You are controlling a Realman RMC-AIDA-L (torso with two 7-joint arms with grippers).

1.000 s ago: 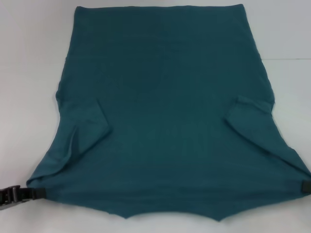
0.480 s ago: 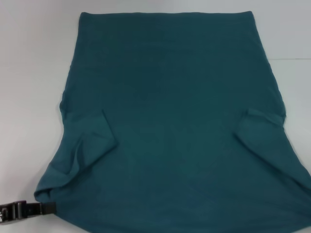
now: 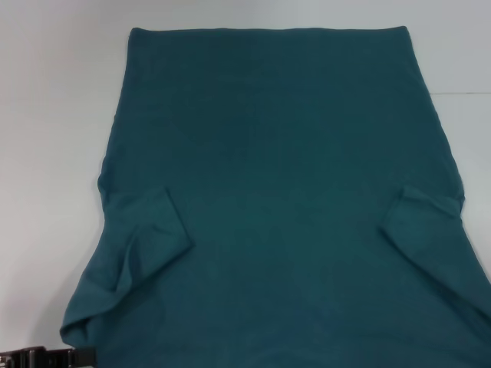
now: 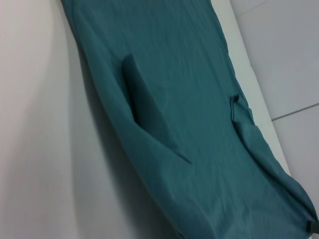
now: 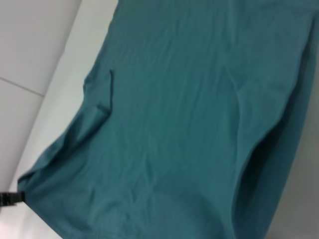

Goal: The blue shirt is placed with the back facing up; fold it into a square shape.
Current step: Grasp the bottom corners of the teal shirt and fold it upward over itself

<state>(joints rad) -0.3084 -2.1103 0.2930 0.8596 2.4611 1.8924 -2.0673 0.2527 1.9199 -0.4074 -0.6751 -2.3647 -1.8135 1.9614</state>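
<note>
Your blue shirt (image 3: pixel 284 199) is filling the head frame, plain side up. Your left gripper (image 3: pixel 46 358) is pinching its lower-left corner; right gripper is sitting out of frame.

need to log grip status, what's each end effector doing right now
Left end effector: at the near left corner of the blue shirt; pinching it.
Right end effector: not visible from the head; holding the near right corner of the shirt.
</note>
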